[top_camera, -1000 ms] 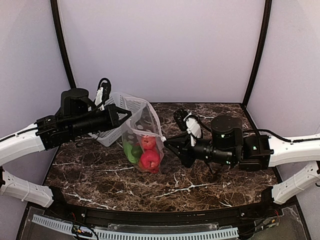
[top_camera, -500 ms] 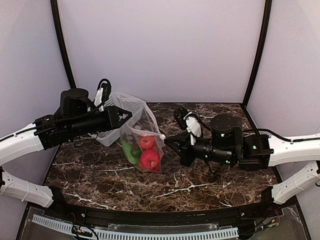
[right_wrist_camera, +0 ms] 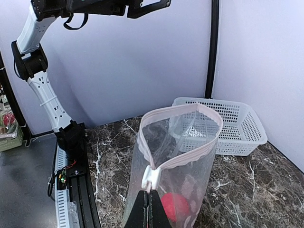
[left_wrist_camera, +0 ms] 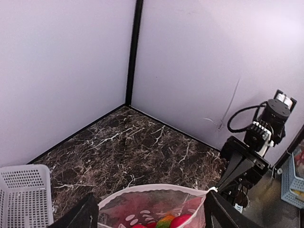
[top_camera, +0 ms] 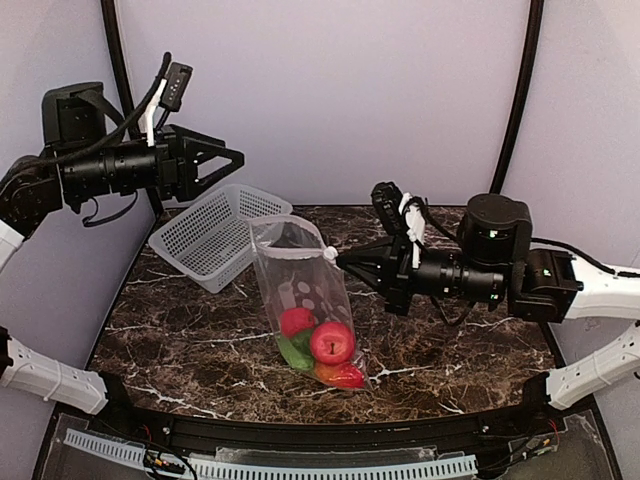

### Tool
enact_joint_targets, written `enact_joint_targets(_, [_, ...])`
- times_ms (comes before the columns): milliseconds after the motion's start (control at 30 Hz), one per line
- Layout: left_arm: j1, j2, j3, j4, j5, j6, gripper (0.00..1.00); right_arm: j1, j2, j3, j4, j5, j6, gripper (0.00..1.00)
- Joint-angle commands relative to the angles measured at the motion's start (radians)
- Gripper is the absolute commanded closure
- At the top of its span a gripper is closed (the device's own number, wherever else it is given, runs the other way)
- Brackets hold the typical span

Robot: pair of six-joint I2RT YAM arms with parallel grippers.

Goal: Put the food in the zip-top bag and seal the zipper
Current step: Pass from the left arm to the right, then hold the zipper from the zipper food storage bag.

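The zip-top bag [top_camera: 300, 285] hangs upright over the table's middle, its mouth wide open. Its pinkish zipper [right_wrist_camera: 183, 111] forms a loop, with the white slider [right_wrist_camera: 153, 178] at the near end. My right gripper [top_camera: 338, 260] is shut on the strip end just below the slider; the pinch also shows in my right wrist view [right_wrist_camera: 149, 209]. The food [top_camera: 330, 345], red round pieces with green and orange ones, lies in the bag's bottom. My left gripper [top_camera: 228, 165] is open, high at the far left, holding nothing. From the left wrist view [left_wrist_camera: 152, 216] the bag's mouth [left_wrist_camera: 152, 190] lies below.
A white lattice basket [top_camera: 215, 235] sits tilted at the table's back left, just behind the bag. The dark marble tabletop [top_camera: 450, 340] is bounded by pale walls and black corner posts [top_camera: 515, 100].
My left gripper has let go of the bag, opened, and risen up and left. The bag has swung toward the front, hanging from my right gripper, which rose a little.
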Motion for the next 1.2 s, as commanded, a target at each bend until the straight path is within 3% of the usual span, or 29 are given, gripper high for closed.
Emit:
enact_joint_targets(0, [-0.019, 0.131, 0.012, -0.162, 0.312, 0.238, 0.23, -0.023, -0.011, -0.01, 0.022, -0.104, 0.006, 1.0])
enact_joint_targets(267, [-0.116, 0.273, 0.031, -0.114, 0.473, 0.35, 0.24, -0.035, -0.053, -0.06, 0.022, -0.204, 0.045, 1.0])
enact_joint_targets(1167, [-0.155, 0.39, 0.071, -0.1, 0.595, 0.334, 0.64, -0.057, -0.047, -0.064, 0.011, -0.228, 0.059, 1.0])
